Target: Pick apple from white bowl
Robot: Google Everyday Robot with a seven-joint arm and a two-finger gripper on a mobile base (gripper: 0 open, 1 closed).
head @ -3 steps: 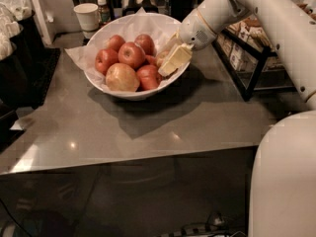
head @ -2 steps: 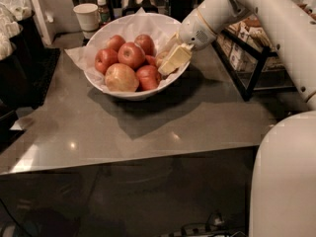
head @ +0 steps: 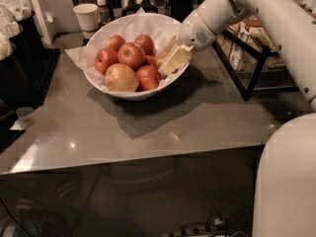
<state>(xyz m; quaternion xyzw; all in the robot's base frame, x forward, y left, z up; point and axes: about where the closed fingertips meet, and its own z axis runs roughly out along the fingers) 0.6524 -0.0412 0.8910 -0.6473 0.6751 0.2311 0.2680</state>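
Observation:
The white bowl [head: 101,85], wide and lined with crinkled white paper, stands at the back middle of the grey table [head: 163,125]. It holds several apples. The apple [head: 159,58], red with a pale yellow-tan side, lies at the bowl's right side and is partly hidden by my gripper. A larger yellow-orange apple [head: 121,78] lies at the front, with deep red apples [head: 131,55] behind it. My gripper [head: 173,60], cream-coloured on the white arm, reaches in over the bowl's right rim and sits right against the apple.
A white paper cup [head: 88,16] and a small bottle [head: 102,9] stand behind the bowl on the left. A black wire rack [head: 247,63] with boxes stands to the right. Dark containers [head: 19,63] line the left edge. Part of my white arm [head: 289,181] fills the lower right.

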